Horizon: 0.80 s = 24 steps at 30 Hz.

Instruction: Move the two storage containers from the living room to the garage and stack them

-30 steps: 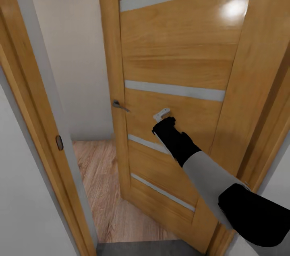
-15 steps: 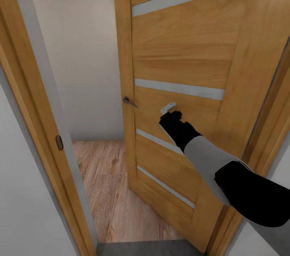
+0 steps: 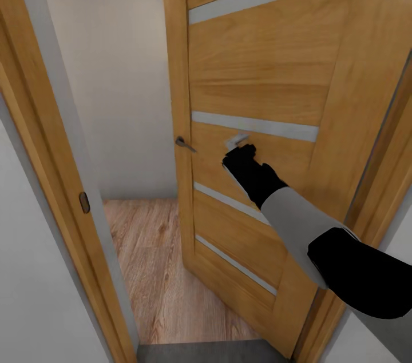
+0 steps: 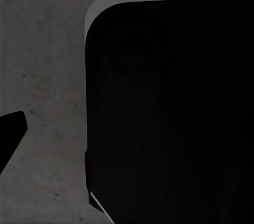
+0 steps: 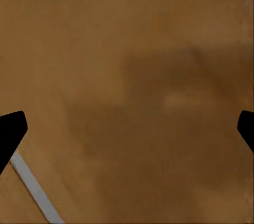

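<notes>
The two storage containers are out of view. My right gripper (image 3: 236,140) is stretched forward against the face of a wooden door (image 3: 257,83), just below its middle pale stripe. In the right wrist view the right gripper (image 5: 127,128) is open, its two dark fingertips (image 5: 9,128) far apart with door wood close in front of them. In the left wrist view one dark fingertip (image 4: 10,134) of the left gripper hangs over the dark grey concrete floor (image 4: 42,75), beside a large black part of my own body (image 4: 169,107).
The door stands partly open, its handle (image 3: 183,143) on the free edge. The wooden door frame (image 3: 51,140) with a latch plate (image 3: 84,202) bounds the gap on the left. Light wood plank flooring (image 3: 149,260) and a pale wall (image 3: 114,77) lie beyond; a grey threshold strip (image 3: 206,351) is nearest.
The door has swung further open, its free edge shifting right. My right gripper has moved up and slightly right along the door face with it.
</notes>
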Available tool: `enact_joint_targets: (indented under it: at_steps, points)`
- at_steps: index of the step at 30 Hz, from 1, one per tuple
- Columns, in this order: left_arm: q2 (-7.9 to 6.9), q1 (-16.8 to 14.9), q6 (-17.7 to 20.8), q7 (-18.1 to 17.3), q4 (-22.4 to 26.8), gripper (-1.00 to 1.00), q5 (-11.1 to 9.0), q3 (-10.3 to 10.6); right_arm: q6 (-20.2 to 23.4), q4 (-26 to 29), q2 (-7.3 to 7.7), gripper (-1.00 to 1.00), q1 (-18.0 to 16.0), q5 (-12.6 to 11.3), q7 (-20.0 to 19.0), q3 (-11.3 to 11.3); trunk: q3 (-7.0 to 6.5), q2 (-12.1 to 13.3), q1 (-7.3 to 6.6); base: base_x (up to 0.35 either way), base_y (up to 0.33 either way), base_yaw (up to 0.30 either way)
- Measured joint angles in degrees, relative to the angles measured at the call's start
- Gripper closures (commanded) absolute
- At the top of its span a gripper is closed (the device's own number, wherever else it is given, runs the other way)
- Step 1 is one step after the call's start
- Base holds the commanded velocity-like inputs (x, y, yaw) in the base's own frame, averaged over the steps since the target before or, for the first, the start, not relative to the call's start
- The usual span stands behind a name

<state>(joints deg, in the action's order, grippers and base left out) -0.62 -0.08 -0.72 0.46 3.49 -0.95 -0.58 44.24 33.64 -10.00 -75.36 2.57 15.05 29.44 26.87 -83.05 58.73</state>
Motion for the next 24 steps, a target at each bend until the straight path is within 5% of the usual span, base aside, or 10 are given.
enact_joint_targets:
  at_steps: [4, 10, 24]
  points:
    - [0.0, 0.0, 0.0, -0.01, 0.0, -1.0, 0.0, 0.0, 2.6, 6.42, 0.0, -1.0, 0.06, -0.6, -0.09, -0.26, 0.0, 0.0, 0.0, 0.0, 0.0, 0.0]
    - [-0.02, 0.0, 0.0, -0.05, 0.0, -1.0, 0.0, 0.06, 7.77, 11.47, 0.0, -1.0, 0.07, -6.01, -0.4, -0.21, 0.0, 0.0, 0.0, 0.0, 0.0, 0.0]
    - [-0.03, 0.0, 0.07, -0.37, -0.06, -1.0, 0.08, 0.11, 8.4, 11.23, 0.0, -1.0, 0.1, -6.79, -2.37, -0.38, 0.0, 0.0, 0.0, 0.0, 0.0, 0.0]
